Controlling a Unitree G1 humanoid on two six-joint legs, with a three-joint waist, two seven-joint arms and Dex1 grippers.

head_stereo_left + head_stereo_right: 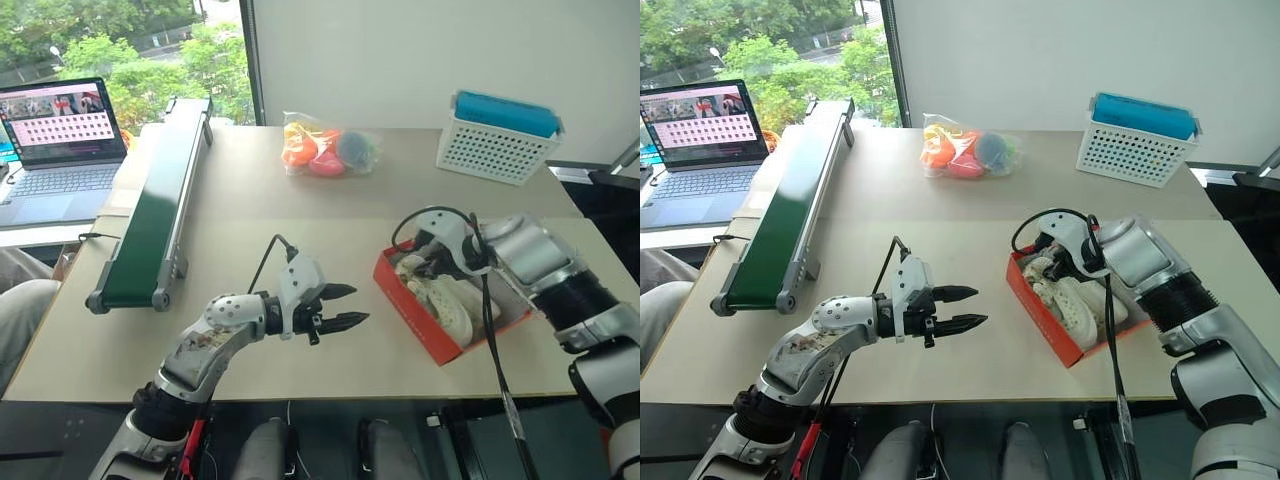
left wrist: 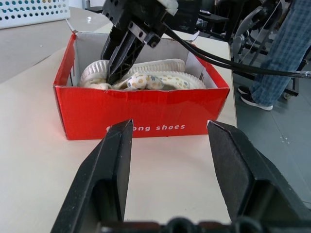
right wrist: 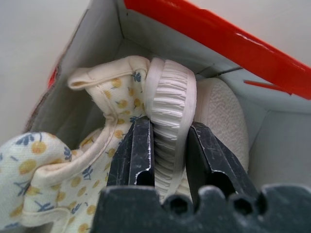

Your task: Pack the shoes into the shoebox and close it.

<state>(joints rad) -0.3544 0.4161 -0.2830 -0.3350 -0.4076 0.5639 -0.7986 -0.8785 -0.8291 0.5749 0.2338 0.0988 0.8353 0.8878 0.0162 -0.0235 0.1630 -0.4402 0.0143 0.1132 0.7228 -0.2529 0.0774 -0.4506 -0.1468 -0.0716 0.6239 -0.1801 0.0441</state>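
Packing step: my right claw (image 3: 167,160) is clamped on a shoe's (image 3: 170,104) sole edge inside the box (image 2: 141,114). Left claw (image 1: 340,307) spread, empty, beside box. Next, I judge: release, close lid.

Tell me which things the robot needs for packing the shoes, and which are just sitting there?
Needed:
- shoes, in the box
- shoebox, open
- right end effector, shut on one shoe's heel
- left end effector, open

Just sitting there:
- white basket
- bag of colourful balls
- conveyor belt
- laptop
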